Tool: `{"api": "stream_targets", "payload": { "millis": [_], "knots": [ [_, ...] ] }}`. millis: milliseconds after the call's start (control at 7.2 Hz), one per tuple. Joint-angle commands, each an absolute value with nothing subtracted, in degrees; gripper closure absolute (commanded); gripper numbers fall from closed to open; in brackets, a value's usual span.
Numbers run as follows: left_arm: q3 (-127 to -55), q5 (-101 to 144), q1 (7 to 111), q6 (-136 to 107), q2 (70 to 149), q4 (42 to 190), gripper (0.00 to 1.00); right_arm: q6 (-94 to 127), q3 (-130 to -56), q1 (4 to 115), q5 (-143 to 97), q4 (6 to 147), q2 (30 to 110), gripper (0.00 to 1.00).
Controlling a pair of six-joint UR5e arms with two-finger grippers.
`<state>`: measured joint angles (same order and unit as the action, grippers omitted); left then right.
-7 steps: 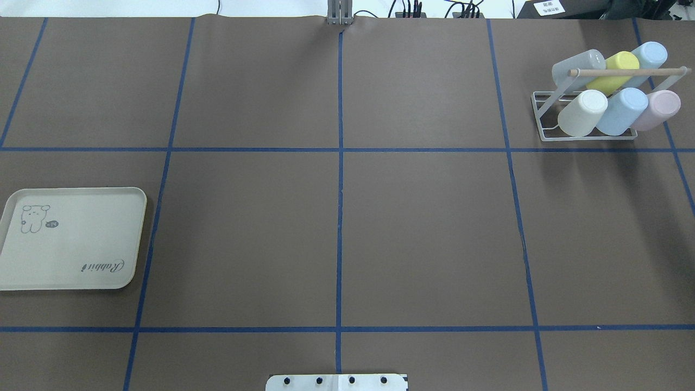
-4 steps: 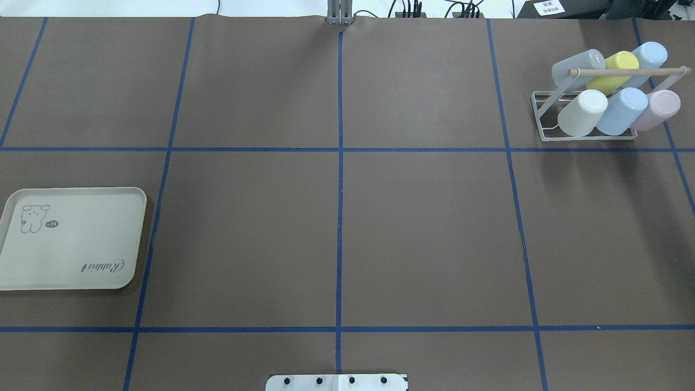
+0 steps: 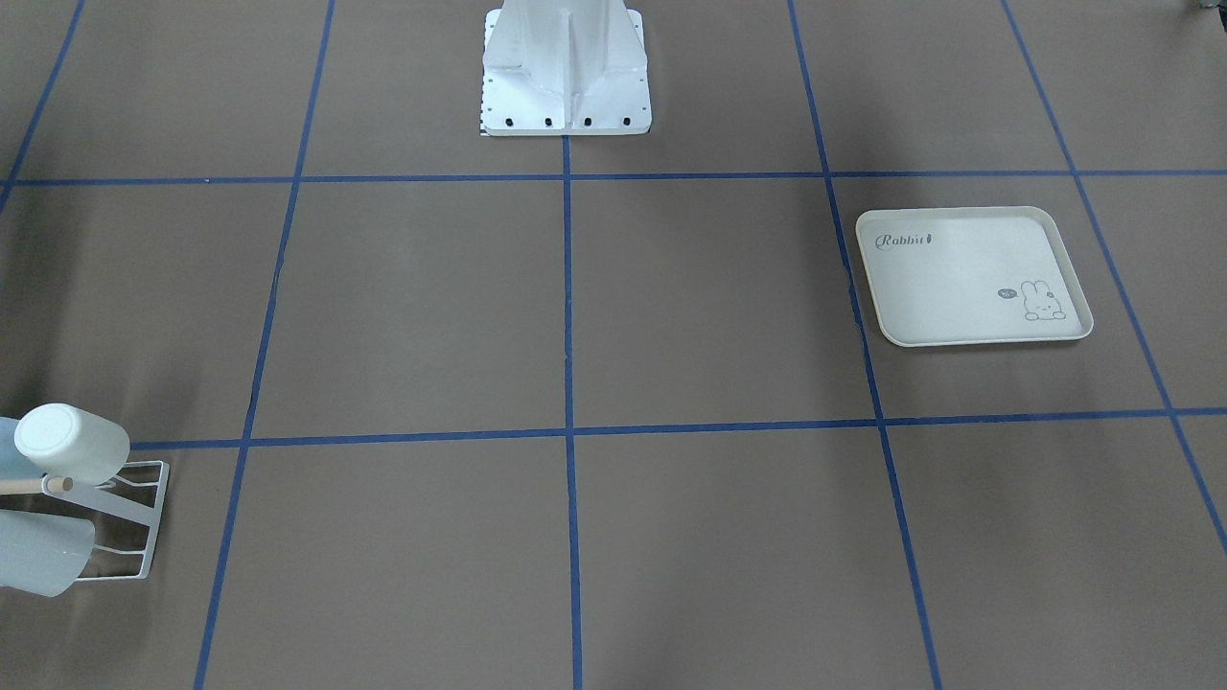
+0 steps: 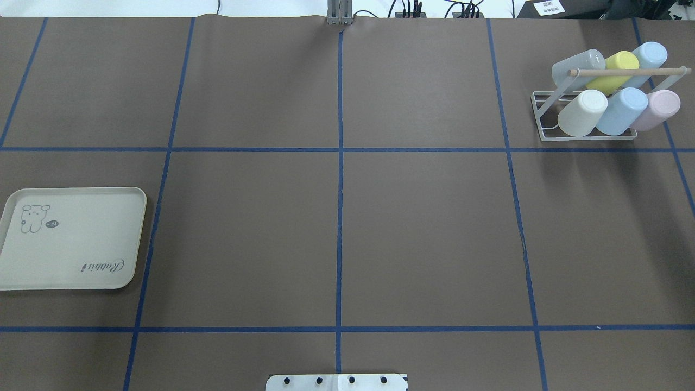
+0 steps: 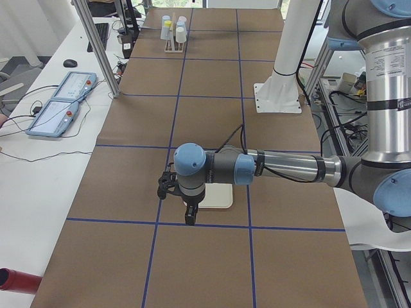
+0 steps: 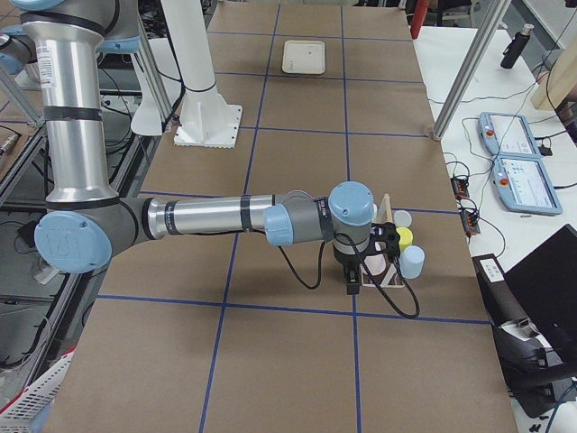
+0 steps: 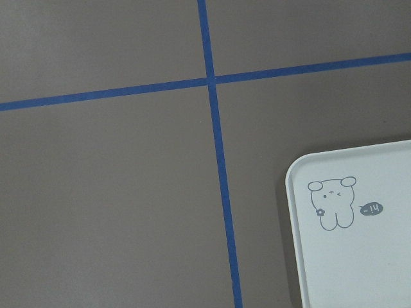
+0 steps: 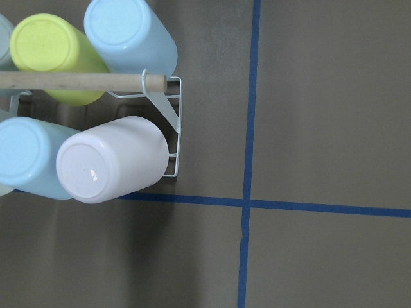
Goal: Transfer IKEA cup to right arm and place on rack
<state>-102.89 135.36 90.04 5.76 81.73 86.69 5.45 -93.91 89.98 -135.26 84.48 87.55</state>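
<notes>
While it lies level, right arm [image 6: 207, 216] hangs beside rack [image 4: 624, 71].

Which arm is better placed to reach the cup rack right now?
Right: the right hand hangs by the rack, which shows in its wrist view. The left hand is by the tray, far away.

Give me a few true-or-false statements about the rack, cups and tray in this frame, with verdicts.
1. The rack holds six cups. True.
2. The pink cup sits in the row farther from the robot. False: it is in the nearer row, beside a blue cup.
3. The tray lies on the robot's left side. True.
4. A cup stands on the tray. False: every cup in view is on the rack.
</notes>
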Motion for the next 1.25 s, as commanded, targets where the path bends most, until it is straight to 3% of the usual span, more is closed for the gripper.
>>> {"api": "stream_targets", "payload": {
  "millis": [0,555,1110],
  "knots": [
    [-102.66,139.19,90.00,5.80,82.00,86.84,0.00,5.71,-94.22,87.91,-130.46,85.16,87.72,0.01],
    [-101.69,139.83,89.82,5.80,82.18,86.92,0.00,4.31,-95.88,86.22,-130.52,98.41,84.38,0.01],
    [-101.25,139.75,89.74,5.71,82.44,86.92,0.00,4.92,-98.78,86.22,-132.18,97.65,89.71,0.01]
  ]
}}
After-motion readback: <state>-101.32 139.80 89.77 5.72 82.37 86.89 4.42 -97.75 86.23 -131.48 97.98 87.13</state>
